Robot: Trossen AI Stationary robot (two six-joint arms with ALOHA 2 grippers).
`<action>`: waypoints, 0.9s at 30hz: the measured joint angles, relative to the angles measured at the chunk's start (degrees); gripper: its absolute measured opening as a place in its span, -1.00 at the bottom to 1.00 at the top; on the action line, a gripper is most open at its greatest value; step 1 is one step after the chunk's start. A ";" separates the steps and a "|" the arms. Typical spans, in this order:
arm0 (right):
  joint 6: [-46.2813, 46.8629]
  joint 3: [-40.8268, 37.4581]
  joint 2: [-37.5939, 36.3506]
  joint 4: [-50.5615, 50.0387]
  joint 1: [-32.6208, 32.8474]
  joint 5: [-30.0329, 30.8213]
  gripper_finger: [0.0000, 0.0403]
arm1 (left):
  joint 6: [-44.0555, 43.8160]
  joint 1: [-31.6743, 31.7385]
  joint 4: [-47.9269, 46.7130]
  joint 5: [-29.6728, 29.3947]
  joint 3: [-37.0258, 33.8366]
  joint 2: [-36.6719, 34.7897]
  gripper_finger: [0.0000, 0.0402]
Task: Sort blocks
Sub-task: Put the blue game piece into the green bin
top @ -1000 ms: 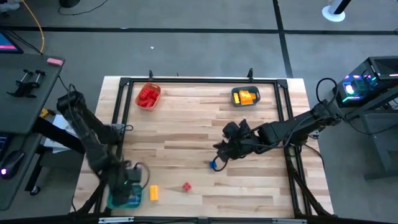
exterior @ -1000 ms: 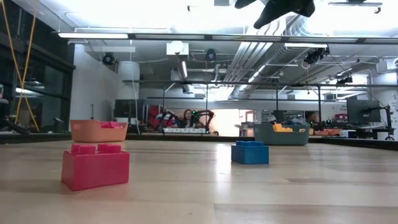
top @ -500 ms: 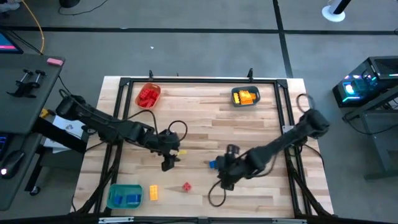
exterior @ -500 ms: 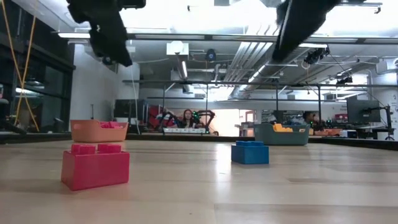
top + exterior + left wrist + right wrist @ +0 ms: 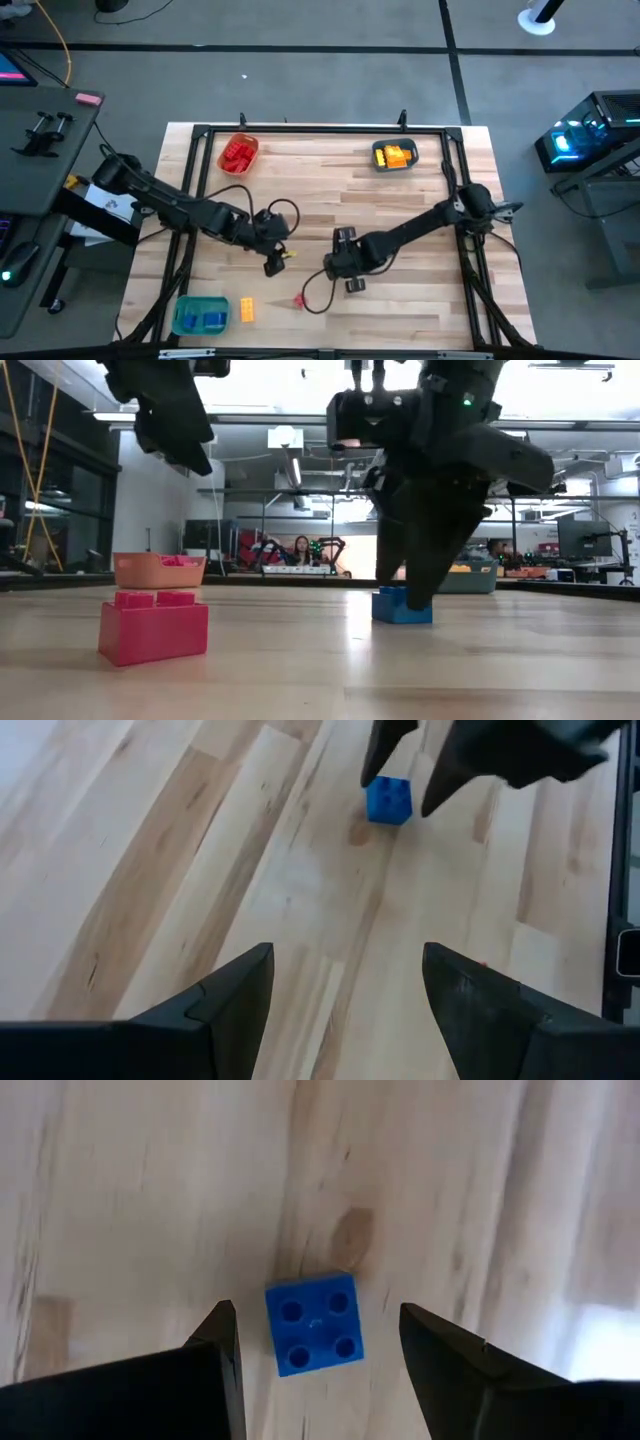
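Right gripper [image 5: 318,1370] is hanging just above the blue block [image 5: 313,1322] with its fingers spread to either side of it — not yet touching, nothing grasped. That block is sitting mid-table. Nearer the front edge, 1 red block [image 5: 300,299] and 1 yellow block [image 5: 247,311] are lying loose. Red pieces are filling the orange tray [image 5: 238,154], yellow ones the far tray [image 5: 395,156], blue ones the front tray [image 5: 200,316]. Sorting looks mostly done, with 3 blocks left. Left gripper [image 5: 274,262] is waiting nearby — open and empty.
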 joint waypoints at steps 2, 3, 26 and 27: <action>-2.67 0.00 0.02 0.30 -0.87 -2.91 -0.20 | 0.00 -0.62 -0.13 -0.58 0.00 -0.02 0.21; -3.70 0.00 0.15 0.65 -1.26 -4.36 -0.20 | -0.01 -0.81 -0.11 -0.71 0.00 -0.02 0.21; 4.01 1.83 0.69 0.78 -2.38 -11.03 -0.92 | 6.78 2.02 -11.13 -4.34 0.00 -16.61 0.21; 4.77 2.62 0.04 2.01 -2.43 -10.78 -0.89 | 6.06 2.27 -10.98 -6.00 0.00 -18.84 0.21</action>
